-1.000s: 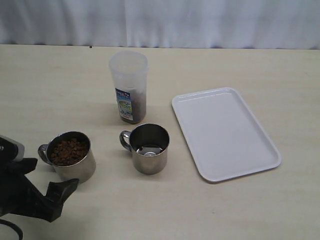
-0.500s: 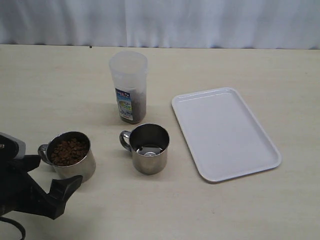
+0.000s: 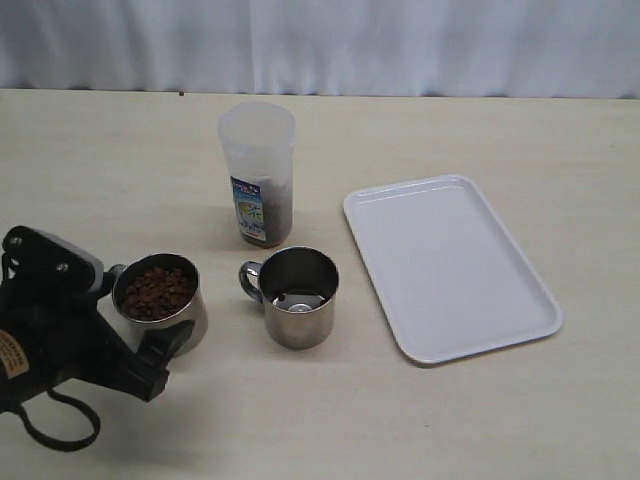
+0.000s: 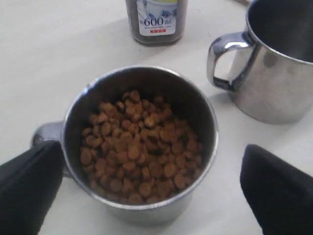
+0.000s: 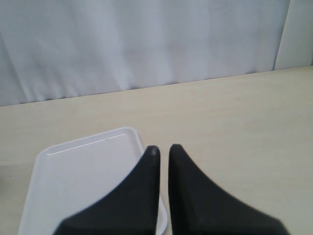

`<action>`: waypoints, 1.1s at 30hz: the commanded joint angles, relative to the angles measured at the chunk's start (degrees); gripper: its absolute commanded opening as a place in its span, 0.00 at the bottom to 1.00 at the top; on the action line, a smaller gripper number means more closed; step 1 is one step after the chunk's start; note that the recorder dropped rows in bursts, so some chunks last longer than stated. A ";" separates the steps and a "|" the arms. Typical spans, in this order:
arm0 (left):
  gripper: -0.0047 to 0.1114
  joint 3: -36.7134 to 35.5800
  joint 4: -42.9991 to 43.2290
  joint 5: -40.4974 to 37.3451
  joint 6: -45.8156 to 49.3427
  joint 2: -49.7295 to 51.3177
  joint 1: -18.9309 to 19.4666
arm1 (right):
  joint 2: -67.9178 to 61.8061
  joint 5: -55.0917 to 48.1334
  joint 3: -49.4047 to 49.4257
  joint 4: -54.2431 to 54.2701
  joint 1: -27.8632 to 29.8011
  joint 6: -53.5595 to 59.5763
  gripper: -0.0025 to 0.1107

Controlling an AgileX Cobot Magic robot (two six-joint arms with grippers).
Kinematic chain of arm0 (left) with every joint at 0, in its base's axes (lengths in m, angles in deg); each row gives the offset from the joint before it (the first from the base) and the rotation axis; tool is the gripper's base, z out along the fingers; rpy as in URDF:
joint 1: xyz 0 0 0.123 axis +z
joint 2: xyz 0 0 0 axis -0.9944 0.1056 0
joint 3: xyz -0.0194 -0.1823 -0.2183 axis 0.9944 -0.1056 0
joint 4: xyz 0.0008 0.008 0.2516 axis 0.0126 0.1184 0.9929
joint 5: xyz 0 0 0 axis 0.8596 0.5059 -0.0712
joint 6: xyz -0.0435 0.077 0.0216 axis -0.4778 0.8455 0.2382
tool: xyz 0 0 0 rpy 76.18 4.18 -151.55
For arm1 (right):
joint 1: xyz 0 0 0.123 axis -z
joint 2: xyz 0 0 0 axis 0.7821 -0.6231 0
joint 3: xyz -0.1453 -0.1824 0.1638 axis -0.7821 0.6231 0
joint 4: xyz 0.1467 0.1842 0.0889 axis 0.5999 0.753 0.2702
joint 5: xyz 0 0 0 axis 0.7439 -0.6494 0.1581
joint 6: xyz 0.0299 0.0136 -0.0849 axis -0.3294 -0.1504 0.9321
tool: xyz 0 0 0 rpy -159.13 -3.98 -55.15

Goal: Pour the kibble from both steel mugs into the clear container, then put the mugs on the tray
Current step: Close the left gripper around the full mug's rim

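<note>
Now the spread left hand (image 4: pixel 146 191) straddles the full mug (image 4: pixel 141 147): close squarely on its wall, lift level so no kibble (image 4: pixel 139 147) spills, right hand (image 5: pixel 163 149) pressed together

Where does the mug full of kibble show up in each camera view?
Exterior view: full mug at lower left, between the open left gripper's fingers.
Left wrist view: full mug fills the centre.
Right wrist view: not in it.
Shared landmark: empty mug beside it.

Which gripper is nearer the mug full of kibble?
Left. The left gripper straddles the full mug, jaws open; the right gripper hangs near the tray.
</note>
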 commanded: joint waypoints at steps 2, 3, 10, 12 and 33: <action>0.69 3.40 -1.90 0.81 5.02 5.47 -0.49 | 0.15 0.14 0.08 -0.55 -0.19 0.15 0.06; 0.69 3.82 -2.65 0.47 5.82 6.70 -0.07 | 0.15 0.14 0.08 -0.55 -0.19 0.15 0.06; 0.69 4.35 4.81 -0.38 5.75 8.64 5.49 | 0.15 0.14 0.08 -0.55 -0.19 0.15 0.06; 0.69 4.35 9.24 0.11 5.96 8.64 7.34 | 0.15 0.14 0.08 -0.55 -0.19 0.15 0.06; 0.69 4.39 27.56 19.96 4.99 21.26 19.01 | 0.15 0.14 0.08 -0.55 -0.19 0.15 0.06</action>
